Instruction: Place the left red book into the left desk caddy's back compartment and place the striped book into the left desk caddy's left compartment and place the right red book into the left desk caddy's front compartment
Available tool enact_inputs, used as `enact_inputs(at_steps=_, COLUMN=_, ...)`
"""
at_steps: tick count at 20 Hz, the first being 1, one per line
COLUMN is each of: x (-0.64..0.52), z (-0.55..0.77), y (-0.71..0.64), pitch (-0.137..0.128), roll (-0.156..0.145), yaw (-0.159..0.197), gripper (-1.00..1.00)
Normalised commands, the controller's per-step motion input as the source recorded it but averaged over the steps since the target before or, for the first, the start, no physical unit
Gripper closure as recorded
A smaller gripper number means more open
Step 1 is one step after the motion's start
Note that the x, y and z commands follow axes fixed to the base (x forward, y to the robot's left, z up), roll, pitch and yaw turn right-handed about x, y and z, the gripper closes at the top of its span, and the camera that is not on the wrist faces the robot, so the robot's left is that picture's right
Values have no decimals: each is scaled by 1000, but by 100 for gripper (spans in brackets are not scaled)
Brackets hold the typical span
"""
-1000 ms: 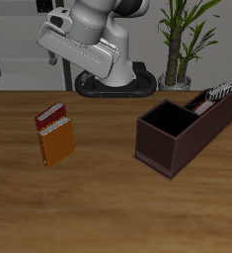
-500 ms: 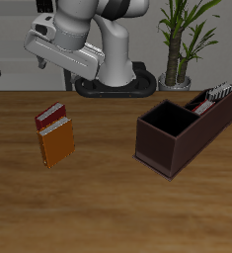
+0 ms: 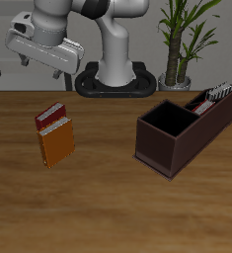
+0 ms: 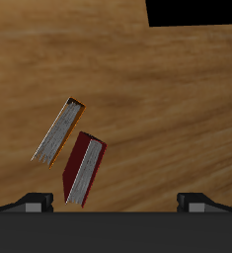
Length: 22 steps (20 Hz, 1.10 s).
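Exterior view: the gripper (image 3: 48,59) has shifted sideways over the last second and now hangs high above the table (image 3: 108,212), nearly over the left red book (image 3: 50,117), which leans against the orange-brown book (image 3: 57,144). The right desk caddy (image 3: 187,128) stands well apart; its large front compartment is empty, and the striped book (image 3: 218,93) stands in a rear slot.

Wrist view: both fingertips (image 4: 29,203) sit wide apart, holding nothing. The red book lies between them, below. Judgement: the approach is aligned; descent comes next.
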Motion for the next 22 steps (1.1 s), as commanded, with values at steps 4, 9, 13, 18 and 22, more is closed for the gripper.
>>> enact_inputs(at_steps=4, x=-143, z=-176, y=-260, pitch=36, roll=-38, yaw=-21, gripper=-100)
enact_inputs(at_steps=9, x=-58, z=-183, y=93, pitch=6, roll=29, yaw=-13, gripper=-100)
enact_inputs(at_steps=13, x=-42, z=-372, y=227, pitch=30, roll=94, yaw=-6, gripper=-100)
enact_inputs(at_steps=18, x=-58, z=-242, y=42, pitch=21, roll=39, yaw=-29, gripper=-100)
enact_inputs(at_steps=22, x=-38, z=-117, y=50, pitch=-3, roll=26, yaw=5, gripper=-100)
